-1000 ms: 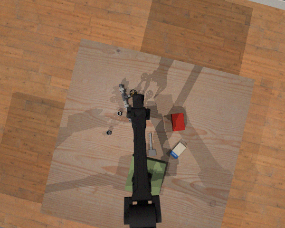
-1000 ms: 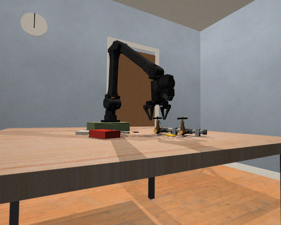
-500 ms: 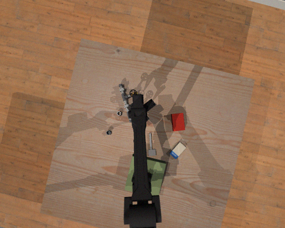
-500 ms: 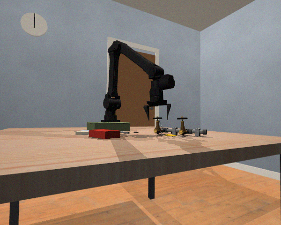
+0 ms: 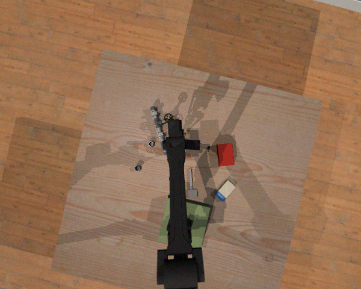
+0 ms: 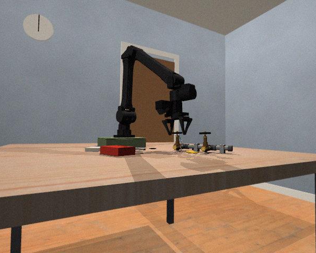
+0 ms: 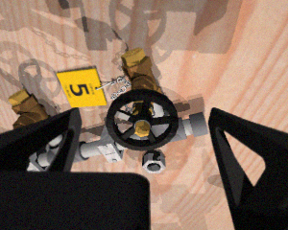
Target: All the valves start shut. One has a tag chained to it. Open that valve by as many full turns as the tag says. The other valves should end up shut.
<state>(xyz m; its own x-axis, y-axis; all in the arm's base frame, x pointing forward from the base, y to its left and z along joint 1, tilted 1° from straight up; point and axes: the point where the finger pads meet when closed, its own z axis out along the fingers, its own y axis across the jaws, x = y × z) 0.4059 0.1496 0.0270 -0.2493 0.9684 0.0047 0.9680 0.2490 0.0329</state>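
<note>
In the wrist view a black handwheel (image 7: 141, 126) sits on a brass valve (image 7: 138, 67) directly below me, midway between my fingers. A short chain (image 7: 114, 85) links this valve to a yellow tag (image 7: 81, 87) that reads 5 and lies flat on the table. A second brass valve (image 7: 26, 107) sits to the left on the same grey pipe (image 7: 100, 149). My gripper (image 7: 145, 114) is open and empty, with its fingers wide on either side of the wheel. In the side view the gripper (image 6: 177, 127) hangs just above the tagged valve's wheel (image 6: 177, 132); the other valve (image 6: 205, 141) stands to its right.
A red block (image 5: 225, 154), a white and blue box (image 5: 225, 189) and a grey tool (image 5: 191, 183) lie right of the arm. Two loose nuts (image 5: 151, 143) (image 5: 138, 168) lie left of it, and one nut (image 7: 154, 162) lies beside the pipe. The arm's base stands on a green plate (image 5: 185, 222).
</note>
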